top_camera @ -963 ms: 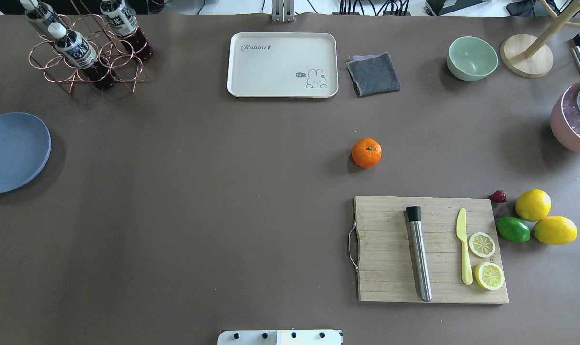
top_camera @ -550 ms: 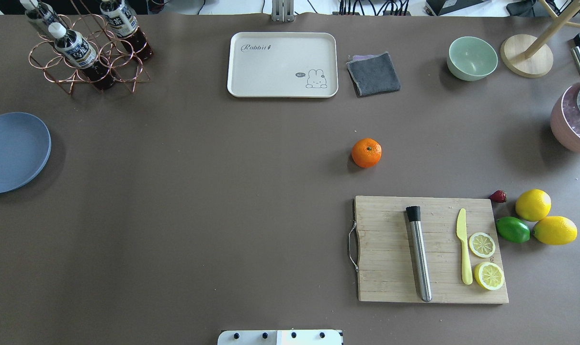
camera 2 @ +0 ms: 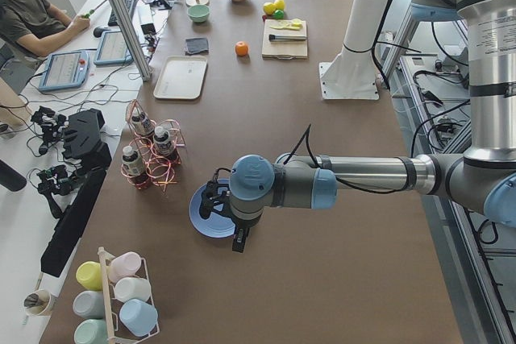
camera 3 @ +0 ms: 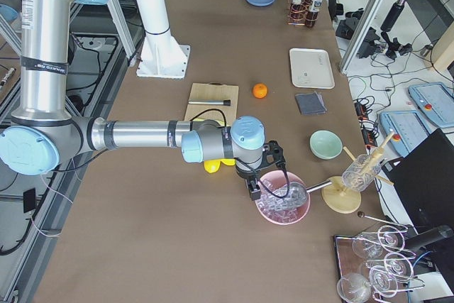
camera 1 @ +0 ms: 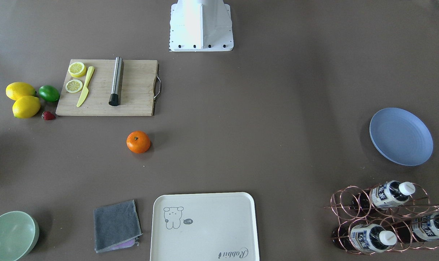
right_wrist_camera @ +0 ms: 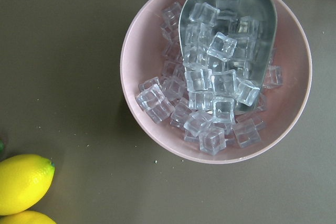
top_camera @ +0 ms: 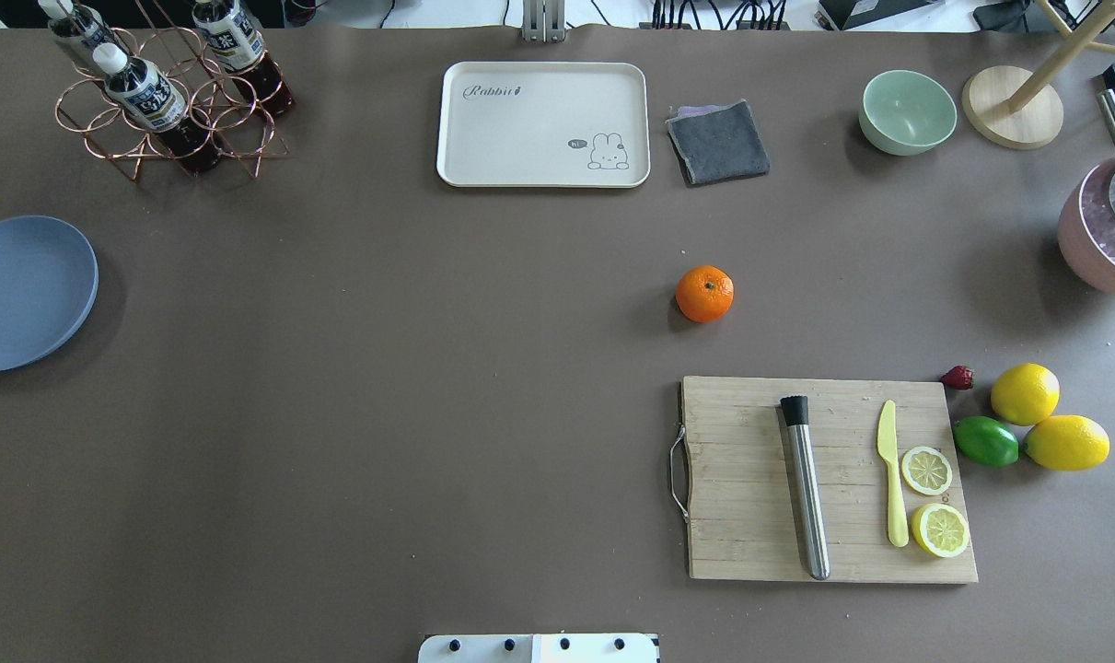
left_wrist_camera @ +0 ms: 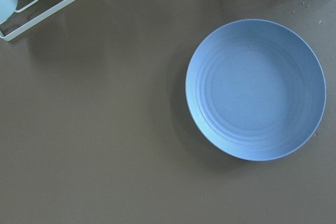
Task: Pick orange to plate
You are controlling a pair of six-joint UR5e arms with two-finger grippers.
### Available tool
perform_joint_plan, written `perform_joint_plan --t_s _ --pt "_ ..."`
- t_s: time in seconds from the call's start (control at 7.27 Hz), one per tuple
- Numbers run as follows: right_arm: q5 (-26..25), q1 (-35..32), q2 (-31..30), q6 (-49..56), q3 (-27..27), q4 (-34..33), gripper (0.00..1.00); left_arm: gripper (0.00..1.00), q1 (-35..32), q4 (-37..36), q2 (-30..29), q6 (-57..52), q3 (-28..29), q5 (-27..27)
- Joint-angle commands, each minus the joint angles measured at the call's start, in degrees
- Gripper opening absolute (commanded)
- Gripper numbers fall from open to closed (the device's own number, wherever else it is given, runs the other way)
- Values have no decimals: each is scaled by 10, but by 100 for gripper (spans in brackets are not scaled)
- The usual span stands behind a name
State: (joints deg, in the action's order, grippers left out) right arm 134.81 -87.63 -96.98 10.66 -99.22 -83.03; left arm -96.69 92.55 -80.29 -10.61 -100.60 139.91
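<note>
Out on the brown table (top_camera: 428,414), the orange (top_camera: 704,294) sits by itself, just past the wooden board (top_camera: 750,497) (the one with the lemon slices (top_camera: 926,471) on it). The blue plate (top_camera: 23,295) lies far away, at the table's left end. The left gripper (camera 2: 239,241) hangs over the plate. The right gripper (camera 3: 254,193) hangs over a pink bowl (right_wrist_camera: 137,40) of ice (right_wrist_camera: 202,80). Whether their fingers are apart or together, I cannot tell.

The orange (top_camera: 704,294) is surrounded by bare table (top_camera: 382,414) on all sides; the cutting board (top_camera: 741,497) is set near it on the robot's side, a gap being left between. Open tabletop is left across to the plate (top_camera: 25,293), near which the bottle rack (top_camera: 166,120) is stood.
</note>
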Motion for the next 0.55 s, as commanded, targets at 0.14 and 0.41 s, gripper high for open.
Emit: perform_joint_plan --t_s 0.14,0.41 --pt "1 1 -1 1 1 0 100 97 0 2 0 1 0 0" --pt "2 1 -4 1 0 1 100 97 3 3 -1 1 20 -1"
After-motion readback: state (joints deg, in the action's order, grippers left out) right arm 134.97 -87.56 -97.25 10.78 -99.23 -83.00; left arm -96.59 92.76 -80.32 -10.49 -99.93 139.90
